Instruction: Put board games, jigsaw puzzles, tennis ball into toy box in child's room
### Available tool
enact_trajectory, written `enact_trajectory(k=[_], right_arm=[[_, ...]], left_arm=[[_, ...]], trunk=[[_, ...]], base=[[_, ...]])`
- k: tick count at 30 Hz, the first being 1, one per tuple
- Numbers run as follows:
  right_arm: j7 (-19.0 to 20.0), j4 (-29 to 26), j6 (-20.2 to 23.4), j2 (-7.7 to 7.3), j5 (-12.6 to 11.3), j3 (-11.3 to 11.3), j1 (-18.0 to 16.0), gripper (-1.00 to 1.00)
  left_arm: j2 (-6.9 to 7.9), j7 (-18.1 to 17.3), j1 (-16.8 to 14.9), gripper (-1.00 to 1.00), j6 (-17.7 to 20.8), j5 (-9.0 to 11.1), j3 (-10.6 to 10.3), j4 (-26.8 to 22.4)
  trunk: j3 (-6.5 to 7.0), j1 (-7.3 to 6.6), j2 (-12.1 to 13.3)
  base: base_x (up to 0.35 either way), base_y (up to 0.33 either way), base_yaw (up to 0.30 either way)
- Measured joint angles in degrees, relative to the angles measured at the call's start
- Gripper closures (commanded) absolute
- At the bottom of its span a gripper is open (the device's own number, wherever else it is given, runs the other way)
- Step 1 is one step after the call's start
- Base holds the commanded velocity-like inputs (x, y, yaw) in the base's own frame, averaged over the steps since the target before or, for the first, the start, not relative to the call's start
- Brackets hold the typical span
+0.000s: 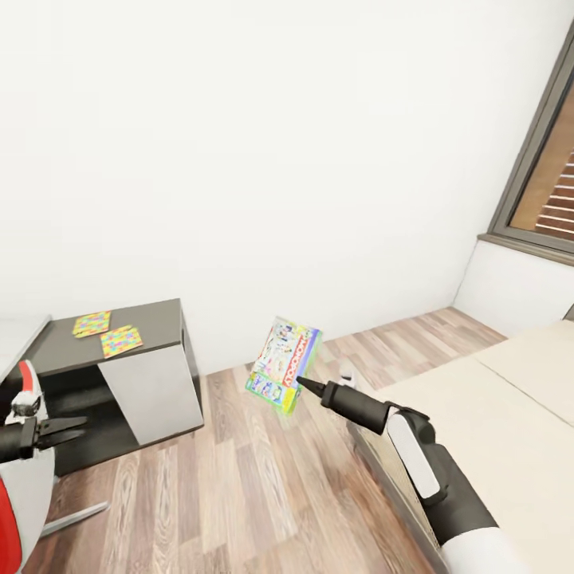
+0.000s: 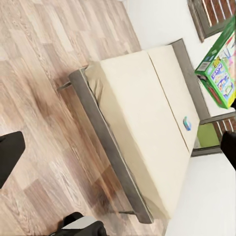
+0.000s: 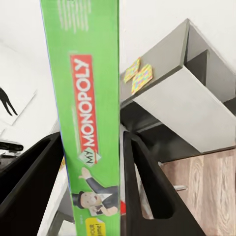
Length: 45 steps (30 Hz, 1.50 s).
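Note:
My right gripper [image 1: 304, 385] is shut on the lower edge of a greenish multicoloured board game [image 1: 284, 364], held upright in the air over the floor between the bed [image 1: 510, 422] and the table [image 1: 155, 321]. The right wrist view shows this green "My Monopoly" box [image 3: 91, 123] clamped between both black fingers [image 3: 147, 182]. Two jigsaw puzzles [image 1: 92, 324] [image 1: 121, 340] lie side by side on the table's dark grey wing. My left gripper [image 1: 74, 429] hangs open and empty at the far left. The toy box and the tennis ball are out of view.
A red-and-white chair [image 1: 20, 494] stands at the lower left by my left arm. A small blue flat thing [image 2: 187, 123] lies near the far end of the bed [image 2: 142, 123]. Wood floor [image 1: 239, 478] lies between table and bed. A window [image 1: 550, 183] is at the right.

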Motion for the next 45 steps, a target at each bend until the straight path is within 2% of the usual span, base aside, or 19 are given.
enact_trajectory(k=[1,3,6,10,15,17,23,33,40,45], right_arm=[[-0.02,-0.96,0.17,-0.35,0.28,0.01,0.24,1.00],[-0.04,-3.60,0.93,-1.47,-0.09,-0.13,0.99,1.00],[0.00,-4.69,1.21,-1.96,-0.23,-0.34,1.29,1.00],[0.02,-5.08,1.35,-2.10,-0.27,-0.42,1.38,1.00],[0.02,-5.18,1.33,-2.13,-0.25,-0.40,1.40,1.00],[0.02,-5.18,1.30,-2.13,-0.22,-0.37,1.40,1.00],[0.02,-5.19,1.28,-2.13,-0.14,-0.34,1.40,1.00],[0.03,-5.12,1.14,-2.11,0.44,-0.07,1.40,1.00],[-0.20,-5.21,1.17,-2.06,0.44,0.07,1.41,1.00],[-0.50,-4.99,0.87,-2.05,0.59,0.07,1.41,1.00]], left_arm=[[0.36,0.00,0.06,-1.00,0.00,0.93,-0.01,-0.01],[1.34,-0.01,0.31,-1.00,0.03,5.35,-0.07,-0.04],[2.04,-0.01,0.41,-1.00,0.42,7.77,-0.08,-0.21],[2.27,-0.01,0.44,-1.00,1.66,8.61,-0.12,-2.10],[2.33,0.00,0.48,-1.00,3.52,9.86,-0.23,-4.70],[2.33,0.00,0.52,-1.00,3.73,10.03,-0.27,-4.96],[2.34,0.00,0.70,-1.00,3.91,10.15,-0.29,-5.13],[2.34,0.00,0.72,-1.00,5.73,10.15,-0.29,-5.15],[2.29,-0.01,2.17,-1.00,5.93,10.36,-0.12,-5.25],[2.32,-0.01,2.56,-1.00,5.90,11.48,-0.05,-5.30]], trunk=[[0.18,-0.22,0.41],[0.54,-0.66,1.21],[1.08,-1.32,2.43],[1.80,-2.20,4.04],[1.81,-2.20,4.06],[1.81,-2.20,4.06],[2.88,-3.52,6.45],[2.89,-3.52,6.48],[2.89,-3.55,6.47],[2.89,-3.56,6.47]], base=[[0.000,0.000,0.292],[0.000,0.000,0.292],[0.000,0.000,0.292],[0.000,0.000,0.292],[0.000,0.000,0.292],[0.000,0.000,0.292],[0.000,0.000,0.292],[0.000,0.000,0.286],[0.166,0.000,0.068],[0.312,0.000,0.004]])
